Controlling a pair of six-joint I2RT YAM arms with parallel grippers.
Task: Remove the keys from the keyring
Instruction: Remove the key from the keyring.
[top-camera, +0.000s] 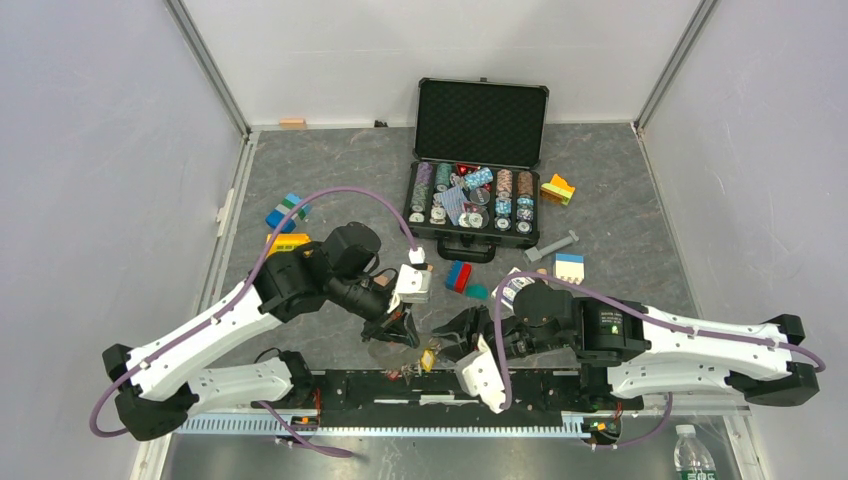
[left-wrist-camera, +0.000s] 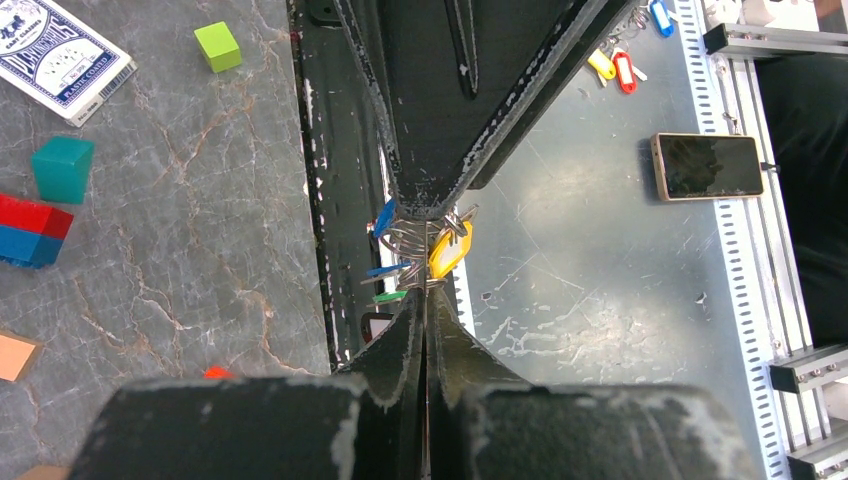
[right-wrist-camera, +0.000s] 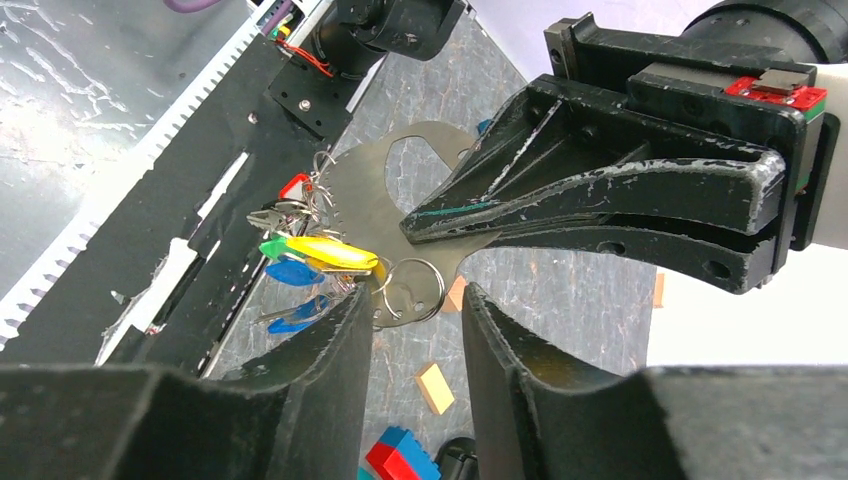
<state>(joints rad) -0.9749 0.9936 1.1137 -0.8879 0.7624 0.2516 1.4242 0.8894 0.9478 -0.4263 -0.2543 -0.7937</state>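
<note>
Left arm (top-camera: 195, 345): white shell links, black joints; left elbow (top-camera: 150, 405) black, at 7 o'clock. Right arm (top-camera: 700, 345): same white-black build; right elbow (top-camera: 775, 385) black, at 4 o'clock. Purple cable (top-camera: 345, 189) arcs over left arm; second cable (top-camera: 497, 340) on right. White camera block (top-camera: 413, 283) at left wrist. Left hand (right-wrist-camera: 408, 228): black, ribbed, wedge-shaped, edges scuffed white; red-green board (right-wrist-camera: 778, 90) at 2 o'clock. Right hand (right-wrist-camera: 415, 295): black, thick, scuffed.

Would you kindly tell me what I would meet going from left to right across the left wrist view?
The playing-card box → green cube → keyring → phone.
</note>
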